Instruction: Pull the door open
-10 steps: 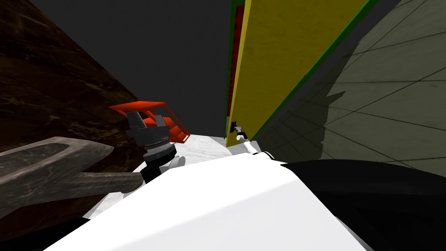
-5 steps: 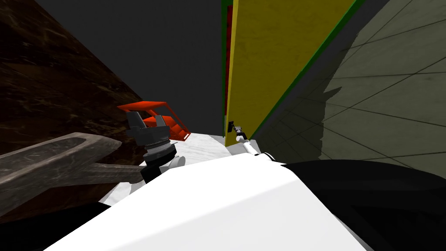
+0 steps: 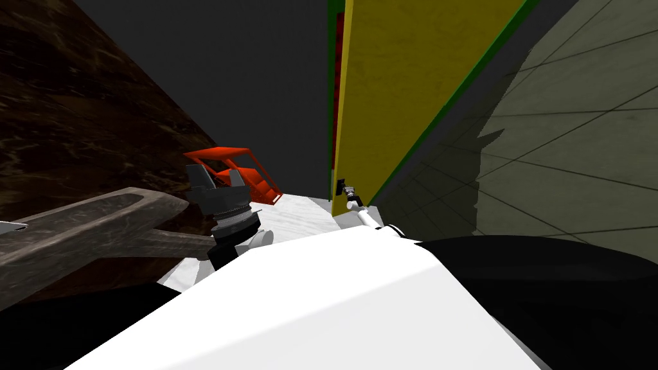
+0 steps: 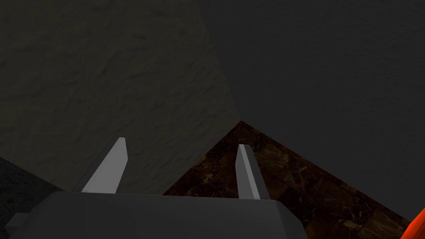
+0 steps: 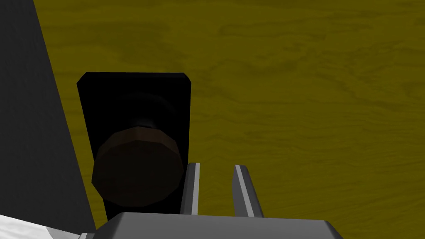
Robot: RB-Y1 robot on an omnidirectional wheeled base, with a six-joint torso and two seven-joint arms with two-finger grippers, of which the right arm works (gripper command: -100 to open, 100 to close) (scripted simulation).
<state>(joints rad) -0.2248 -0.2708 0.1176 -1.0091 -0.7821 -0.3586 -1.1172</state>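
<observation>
The yellow door [image 3: 411, 77] with a green edge stands ajar in the head view, and a red strip shows at its free edge. On the door [image 5: 311, 103] is a black plate [image 5: 133, 87] with a dark round knob [image 5: 137, 168]. My right gripper [image 5: 216, 166] is beside the knob, not on it: one finger nearly touches the knob's side, and the fingers are close together with nothing between them. In the head view the right gripper [image 3: 347, 191] sits at the door's free edge. My left gripper [image 3: 218, 176] is raised to the left, and its fingers [image 4: 181, 142] stand open and empty.
An orange-red frame-like object [image 3: 247, 168] stands just behind the left gripper. A dark wooden piece [image 3: 83, 221] juts in from the left. A white surface [image 3: 295, 215] lies ahead below the door. Grey tiles [image 3: 565, 128] spread to the right.
The whole head view has shifted: the orange object and wooden piece slid right and the door's edge slid slightly left. Both grippers stay where they were.
</observation>
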